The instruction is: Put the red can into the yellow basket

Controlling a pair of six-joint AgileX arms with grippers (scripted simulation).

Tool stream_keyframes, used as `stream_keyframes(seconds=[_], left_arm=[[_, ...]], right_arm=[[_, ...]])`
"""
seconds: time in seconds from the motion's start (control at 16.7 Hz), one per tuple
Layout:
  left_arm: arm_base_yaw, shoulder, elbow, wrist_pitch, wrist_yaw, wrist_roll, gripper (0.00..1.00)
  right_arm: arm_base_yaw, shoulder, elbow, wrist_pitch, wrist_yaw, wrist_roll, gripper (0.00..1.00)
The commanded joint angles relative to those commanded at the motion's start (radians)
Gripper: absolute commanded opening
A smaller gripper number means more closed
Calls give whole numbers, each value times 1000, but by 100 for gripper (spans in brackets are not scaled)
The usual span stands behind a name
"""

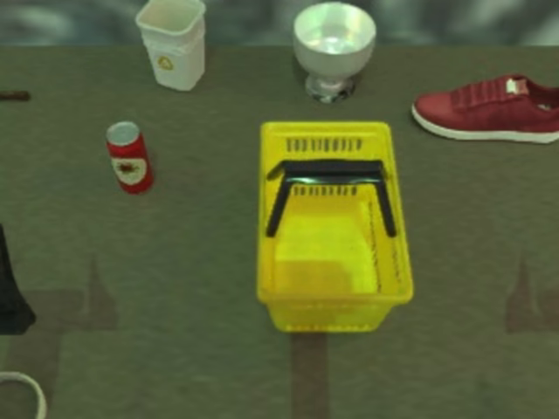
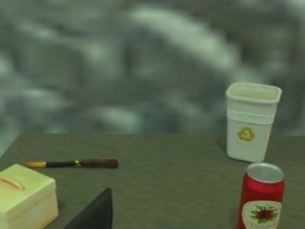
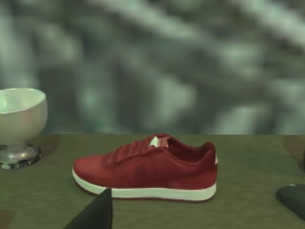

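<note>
The red can (image 1: 128, 157) stands upright on the left half of the table, with a silvery top and a white label; the left wrist view shows it (image 2: 261, 198) close by. The yellow basket (image 1: 271, 262) sits at the table's middle, its black handle (image 1: 330, 170) folded across the inside. My left arm (image 1: 10, 292) is parked at the left edge, below the can and apart from it. My left gripper (image 2: 190, 222) is open and shows only one dark fingertip (image 2: 97, 214). My right gripper (image 3: 136, 222) is open too, with one fingertip (image 3: 97, 214) showing, and is outside the top view.
A white bin (image 1: 173, 44) stands at the back left, a silvery bowl (image 1: 334, 44) behind the basket, a red shoe (image 1: 489, 109) at the back right. A brush (image 2: 71, 163) lies far left. A cream box (image 2: 24, 198) is near my left gripper, a dark rounded thing (image 3: 291, 200) near my right one.
</note>
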Motion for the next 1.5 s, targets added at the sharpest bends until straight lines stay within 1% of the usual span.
stream_keyframes(seconds=[0.18,0.3,0.42,0.6,0.9,1.2,1.5], left_arm=[[-2,9,8,-8,1,3,100],[-11,58,50,-50,4,20,100],[-27,147,129,-121,10,50,100],[-57,345,308,-266,21,111,100],[-111,787,734,-557,40,236,100],[-154,1297,1240,-853,52,371,100],[-179,1820,1740,-1120,49,497,100]], right_arm=[[0,0,0,0,0,0,100],[0,0,0,0,0,0,100],[0,0,0,0,0,0,100],[0,0,0,0,0,0,100],[0,0,0,0,0,0,100],[0,0,0,0,0,0,100],[0,0,0,0,0,0,100]])
